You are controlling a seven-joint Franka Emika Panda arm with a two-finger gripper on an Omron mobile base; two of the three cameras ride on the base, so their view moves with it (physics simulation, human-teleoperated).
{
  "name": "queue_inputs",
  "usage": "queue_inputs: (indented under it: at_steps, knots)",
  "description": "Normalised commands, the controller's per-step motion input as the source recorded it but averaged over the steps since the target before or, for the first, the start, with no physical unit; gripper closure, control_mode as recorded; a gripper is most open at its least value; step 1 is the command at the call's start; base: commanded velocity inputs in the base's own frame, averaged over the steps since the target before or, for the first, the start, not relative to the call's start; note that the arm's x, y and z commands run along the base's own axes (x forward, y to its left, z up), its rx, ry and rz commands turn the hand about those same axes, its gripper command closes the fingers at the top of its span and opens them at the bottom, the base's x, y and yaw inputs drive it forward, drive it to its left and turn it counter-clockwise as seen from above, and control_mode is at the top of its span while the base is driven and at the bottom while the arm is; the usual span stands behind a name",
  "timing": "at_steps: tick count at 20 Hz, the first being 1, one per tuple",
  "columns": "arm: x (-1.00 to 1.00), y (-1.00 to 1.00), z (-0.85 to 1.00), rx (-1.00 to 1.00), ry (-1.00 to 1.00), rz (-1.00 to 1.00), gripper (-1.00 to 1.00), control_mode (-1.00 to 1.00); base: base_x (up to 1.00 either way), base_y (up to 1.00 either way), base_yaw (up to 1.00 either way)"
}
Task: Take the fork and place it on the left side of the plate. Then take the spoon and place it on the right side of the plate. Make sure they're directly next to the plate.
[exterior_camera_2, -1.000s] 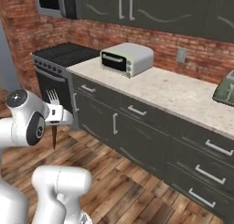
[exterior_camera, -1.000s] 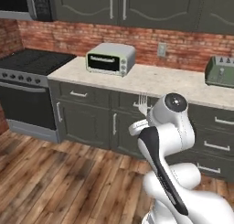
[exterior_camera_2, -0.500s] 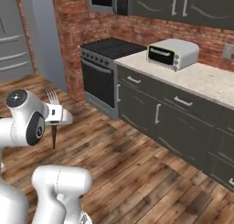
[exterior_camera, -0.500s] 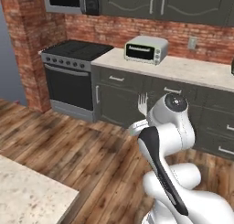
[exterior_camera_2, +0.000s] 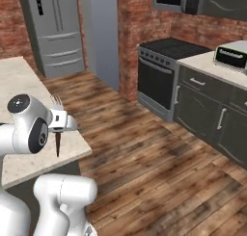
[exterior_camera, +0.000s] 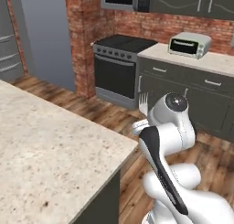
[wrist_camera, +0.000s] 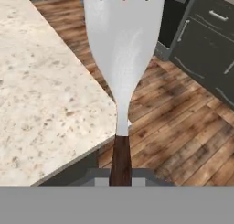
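My gripper is shut on the fork and holds it upright in front of the arm. The silvery-white tines point up and the dark handle hangs below the fingers. In the hand view the fork runs up the middle, its brown handle at the bottom. It hangs by the corner of a speckled beige island counter, above the floor. The plate and the spoon are out of view.
The island counter lies to my left, its corner near the arm. Across a wooden floor stand a black stove, dark cabinets with a toaster oven, and a grey fridge.
The whole picture has swung as the base turned away from the wall cabinets. The island counter and the fridge have come into view. The fork stays held upright in the gripper.
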Motion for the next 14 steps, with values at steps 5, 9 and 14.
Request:
queue_inputs:
  at_steps: [5,9,14]
  knots:
    - [0.00,0.00,0.00,0.00,0.00,0.00,1.00,1.00,-0.55,0.96,0.39]
    - [0.00,0.00,0.00,0.00,0.00,0.00,1.00,1.00,-0.52,0.98,0.41]
    - [0.00,0.00,0.00,0.00,0.00,0.00,1.00,1.00,-0.50,1.00,0.40]
